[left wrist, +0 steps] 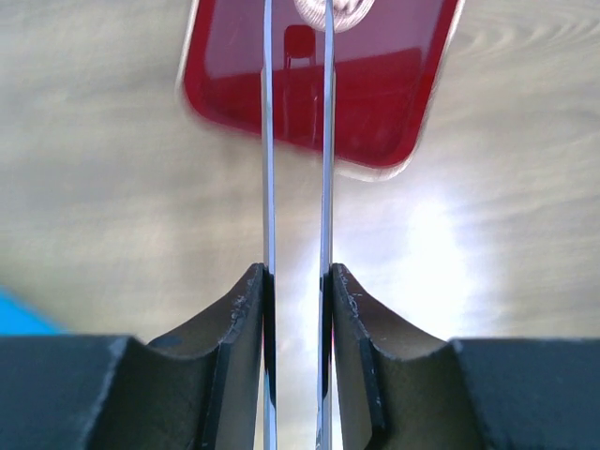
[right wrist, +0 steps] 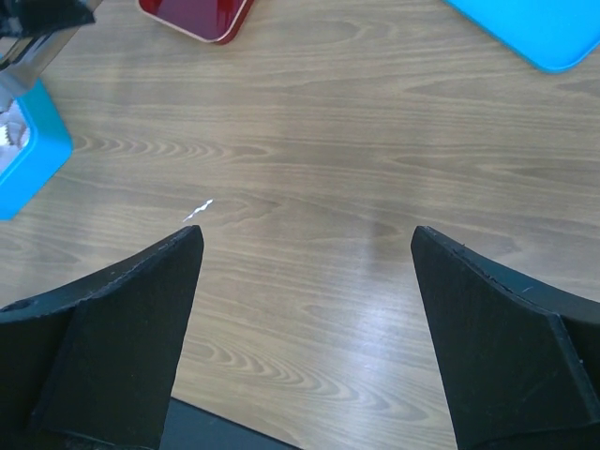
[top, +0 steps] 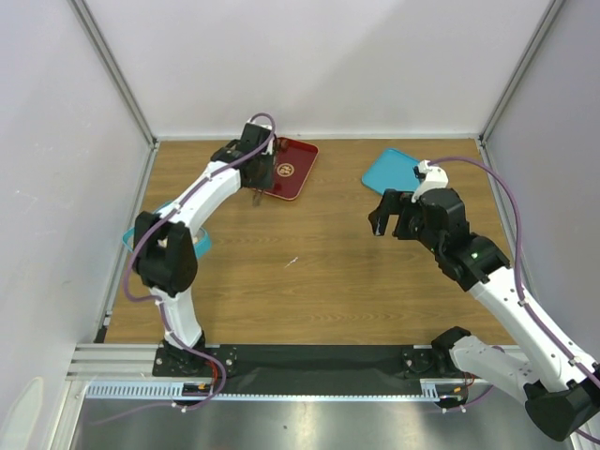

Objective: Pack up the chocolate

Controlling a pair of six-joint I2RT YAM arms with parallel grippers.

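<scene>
Left gripper (left wrist: 298, 277) clamped on thin tweezers (left wrist: 268, 141) above red tray (left wrist: 394, 94), right gripper (right wrist: 307, 234) spread, idle; chocolate not surely visible (pale round patch (left wrist: 330, 9) on tray?), but tips already pinched, so carry to blue box and release.

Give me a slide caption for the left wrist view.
Left gripper clamps thin metal tweezers aimed at the red tray.

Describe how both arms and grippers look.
Both the left arm and right arm have white links, black joints and a loose purple cable. A small green light glows on the right. The left gripper and right gripper have dark, matte fingers.
</scene>
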